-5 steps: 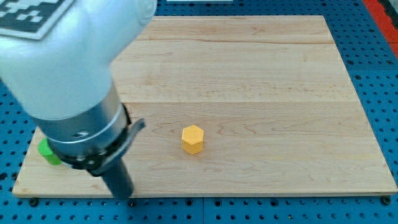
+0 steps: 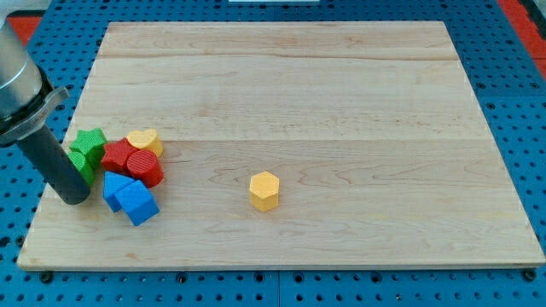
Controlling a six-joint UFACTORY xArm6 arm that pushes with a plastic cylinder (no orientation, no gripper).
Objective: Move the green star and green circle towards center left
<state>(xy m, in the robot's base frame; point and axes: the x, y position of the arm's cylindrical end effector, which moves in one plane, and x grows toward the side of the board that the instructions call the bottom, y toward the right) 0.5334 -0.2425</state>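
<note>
1. Pale wood is what fills the camera view: a board (image 2: 341, 102) lying on a blue pegboard table (image 2: 520, 128).
2. My tip (image 2: 75, 198) sits at the view's left edge of the board, about mid-height to low. The dark rod slants up to the arm's grey body at the view's top left corner. The end effector is a bare rod, so it has nothing to open or close and it holds nothing.
3. The green star (image 2: 89, 141) lies just to the view's right of the rod, above my tip. A second green piece (image 2: 84, 163) shows below it against the rod; I cannot tell its shape, nor whether the rod touches it.
4. Packed against the green ones on the view's right are two red blocks (image 2: 136, 162), with a yellow block (image 2: 143, 140) at their top edge.
5. Two blue blocks (image 2: 130, 196) lie beneath the reds, near my tip on its right.
6. A yellow hexagon (image 2: 264, 190) stands alone near the board's centre, well apart from the cluster.
</note>
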